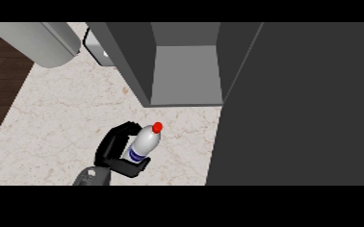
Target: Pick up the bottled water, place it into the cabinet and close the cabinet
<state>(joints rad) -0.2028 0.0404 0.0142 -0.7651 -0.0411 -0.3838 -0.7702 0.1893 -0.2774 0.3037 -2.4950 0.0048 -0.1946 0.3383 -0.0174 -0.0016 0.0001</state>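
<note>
1. You are looking steeply down at your left hand (112, 146), which is coming in from the lower edge. Its black fingers (123, 128) and thumb are curling round the bottled water (144, 144) and gripping it.
2. The bottle is lying in that curl, with its white body and blue label band showing. Its red cap (157, 126) is poking out just past the fingertips and leaning up and to the right.
3. Beyond the fingertips, the cabinet (131, 57) is standing open, showing its grey inside.
4. To the right of the fingers, the dark cabinet door (298, 110) is filling that whole side.
5. Under the hand, the pale speckled counter (64, 115) is spreading out (you cannot tell whether the bottle is touching it).
6. Well beyond the fingers, to the left, a pale grey rounded object (43, 43) is resting.
</note>
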